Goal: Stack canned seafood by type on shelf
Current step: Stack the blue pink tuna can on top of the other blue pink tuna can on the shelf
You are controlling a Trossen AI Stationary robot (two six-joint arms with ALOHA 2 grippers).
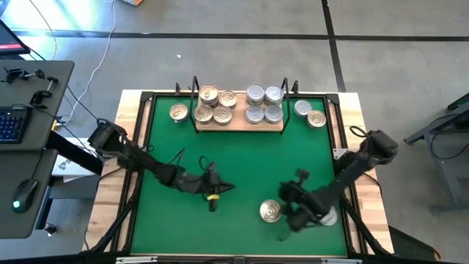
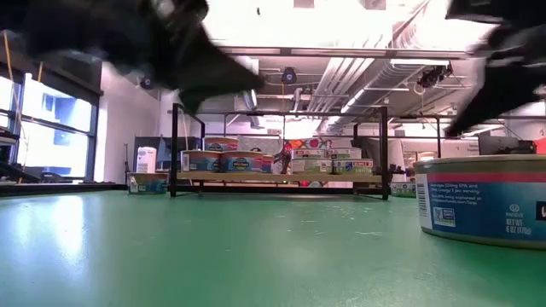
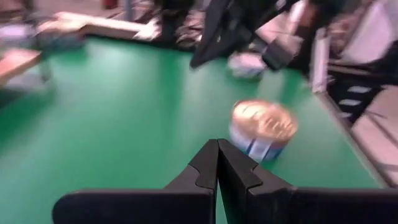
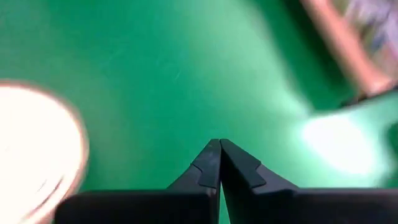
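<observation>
High view: thirteen tins [image 1: 208, 95].

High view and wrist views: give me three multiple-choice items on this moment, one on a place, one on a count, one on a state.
1. Where do the silver-lidded tins on the shelf sit?
A. its right half
B. its left half
C. its middle

2. How many gold-lidded tins are on the shelf?
A. one
B. four
C. seven

3. How do the two grippers stand?
A. both wide open
B. both shut, empty
C. each clamped on a tin

Answers:
1 A: the silver-lidded tins cluster right of the gold ones.
2 B: four gold lids show on the left half.
3 B: the left gripper and the right gripper have their fingers pressed together around nothing.
</observation>
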